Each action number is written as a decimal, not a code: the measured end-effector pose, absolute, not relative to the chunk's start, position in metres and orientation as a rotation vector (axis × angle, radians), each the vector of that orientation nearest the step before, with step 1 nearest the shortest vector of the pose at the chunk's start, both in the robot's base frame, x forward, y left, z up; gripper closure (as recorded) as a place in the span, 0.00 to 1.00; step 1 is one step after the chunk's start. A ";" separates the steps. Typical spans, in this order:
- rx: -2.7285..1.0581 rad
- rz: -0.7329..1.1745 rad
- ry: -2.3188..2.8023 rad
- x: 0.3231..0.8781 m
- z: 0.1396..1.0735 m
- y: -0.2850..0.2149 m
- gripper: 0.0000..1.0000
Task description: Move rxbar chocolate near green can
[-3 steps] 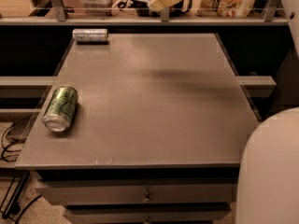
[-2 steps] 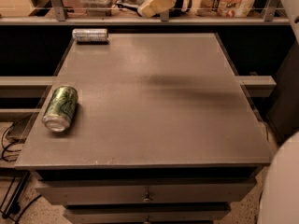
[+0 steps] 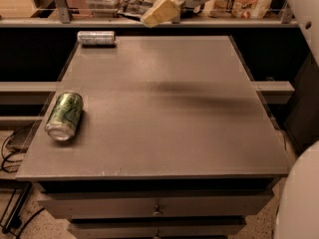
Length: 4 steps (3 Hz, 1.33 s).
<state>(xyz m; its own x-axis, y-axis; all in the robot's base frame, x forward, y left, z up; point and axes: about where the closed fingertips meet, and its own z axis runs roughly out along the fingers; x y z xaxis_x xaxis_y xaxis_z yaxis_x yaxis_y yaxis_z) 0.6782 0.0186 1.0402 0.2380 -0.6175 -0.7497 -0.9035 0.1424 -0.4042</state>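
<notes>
The green can lies on its side near the left edge of the grey table, silver end toward the front. My gripper hangs at the top centre, above the table's far edge, with its tan tip pointing down-left. A dark flat thing with pale marks, which may be the rxbar chocolate, shows just left of the gripper. I cannot tell if it is held or lies on the shelf behind. The gripper is far from the green can, behind and to the right of it.
A slim silver-grey can lies on its side at the table's back left corner. A cluttered shelf with a rail runs behind the table. Drawers sit under the top. White robot body parts fill the lower right.
The gripper has moved left and down along the table's far edge. The white robot body at lower right has drawn back toward the right. Both cans have stayed put.
</notes>
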 end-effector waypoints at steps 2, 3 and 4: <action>-1.709 0.550 1.465 0.641 0.985 0.064 1.00; -1.751 0.649 1.460 0.613 0.955 0.089 0.82; -1.759 0.727 1.484 0.591 0.923 0.101 0.59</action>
